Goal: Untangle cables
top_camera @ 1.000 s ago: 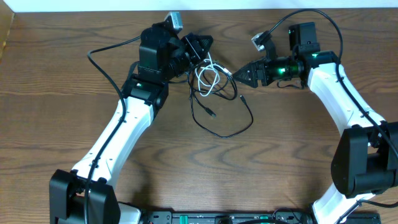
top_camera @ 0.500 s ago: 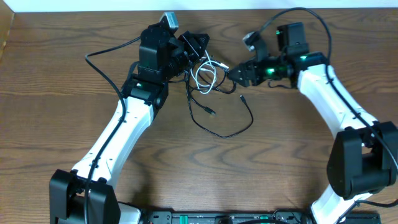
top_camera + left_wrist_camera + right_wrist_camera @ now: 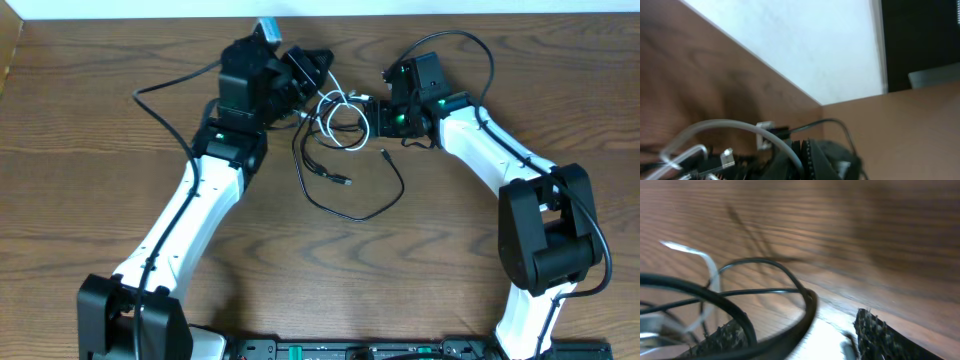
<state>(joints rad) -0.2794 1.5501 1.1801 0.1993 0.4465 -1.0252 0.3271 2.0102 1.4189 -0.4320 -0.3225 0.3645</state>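
Seen from overhead, a white cable coiled in small loops and a black cable trailing a wide loop toward the near side are lying tangled on the far middle of the table, between the two arms. The left gripper is sitting at the knot's far-left edge. The right gripper is sitting against its right side.

From the left wrist, the white cable is arching into the dark fingers, with a silvery plug beside it. That pincer is shut.

From the right wrist, the two pads are standing wide apart, and the black cable is crossing the gap between them.
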